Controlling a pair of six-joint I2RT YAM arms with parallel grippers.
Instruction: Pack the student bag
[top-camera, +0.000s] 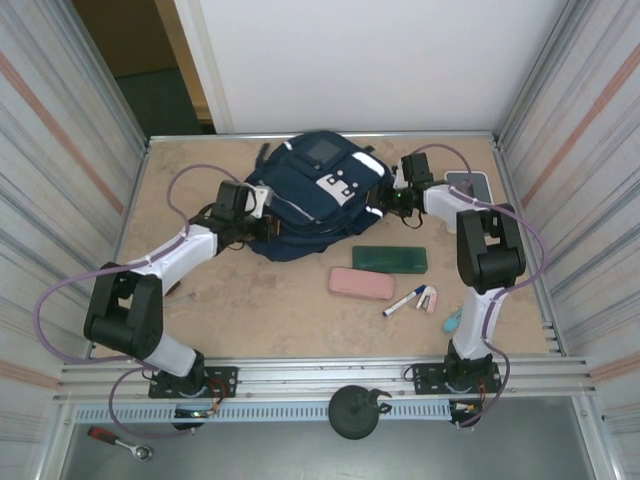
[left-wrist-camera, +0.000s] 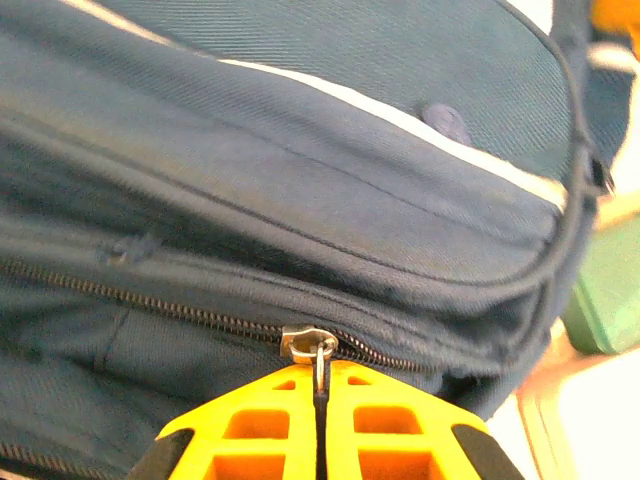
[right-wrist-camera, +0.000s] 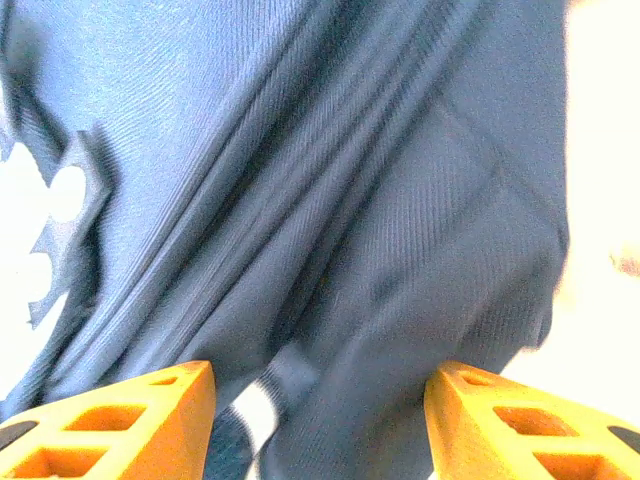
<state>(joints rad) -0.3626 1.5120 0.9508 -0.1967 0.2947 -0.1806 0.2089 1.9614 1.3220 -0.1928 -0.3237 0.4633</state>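
Top external: outstretched left gripper (top-camera: 264, 205) and right gripper (top-camera: 384, 204) flank the student bag (top-camera: 312, 190).

Navy student bag (top-camera: 300, 195), white patches, grey square; beside it dark green case (top-camera: 389, 260), pink case (top-camera: 361, 284); orange fingers (left-wrist-camera: 215, 425), silver zipper pull (left-wrist-camera: 308, 345).

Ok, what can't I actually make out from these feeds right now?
- Inside of the student bag: hidden by its own fabric, all views.
- Zipper pull, left wrist view: lower end hidden between the left fingers.
- Right fingers, right wrist view: blurred, so contact with the fabric is unclear.
- Small items by the marker, top view: too small to identify.
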